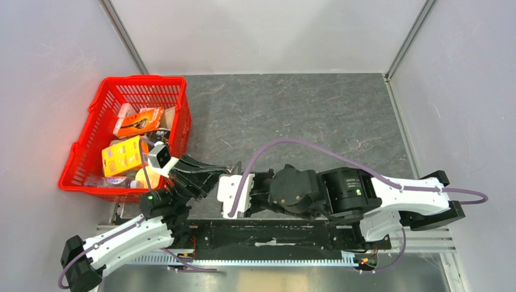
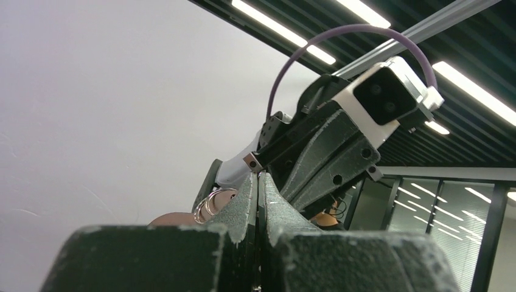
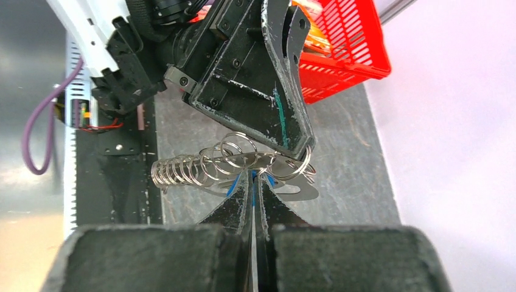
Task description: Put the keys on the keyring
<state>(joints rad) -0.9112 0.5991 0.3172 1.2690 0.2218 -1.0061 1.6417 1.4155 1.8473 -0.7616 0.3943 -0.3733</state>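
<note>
Table (image 1: pixel 316 109): grey mat, walled along the left, far and right edges.
Basket (image 1: pixel 79 163): red mesh, at the left edge; filled with orange and yellow packets.
Left gripper (image 2: pixel 258 182): reaching from the near left corner toward the middle of the near edge. Jaws pressed flat together, only a hairline seam showing in the left wrist view. Tips set against the loops of the keyring, which looks pinched there in the right wrist view.
Right gripper (image 3: pixel 252 182): reaching from the right edge, facing the left gripper tip to tip, almost touching. Jaws all but closed, a thin slit left between the pads. Clamped on the blue key.
Keyring (image 3: pixel 286 170): cluster of overlapping silver wire loops, held off the mat between the two grippers, over the middle of the near edge. Touching the left gripper's tip from below and sitting just above the right gripper's tips.
Coil (image 3: pixel 179 171): row of silver wire loops, part of the keyring itself, running sideways toward the near edge, free of both grippers.
Blue key (image 3: pixel 233 187): only blue slivers visible on either side of the right gripper's tips, directly under the keyring loops. Threaded or merely touching: cannot tell.
Blade (image 3: pixel 298 193): flat silver strip beneath the loops, beside the right gripper's tips; owner not discernible.
</note>
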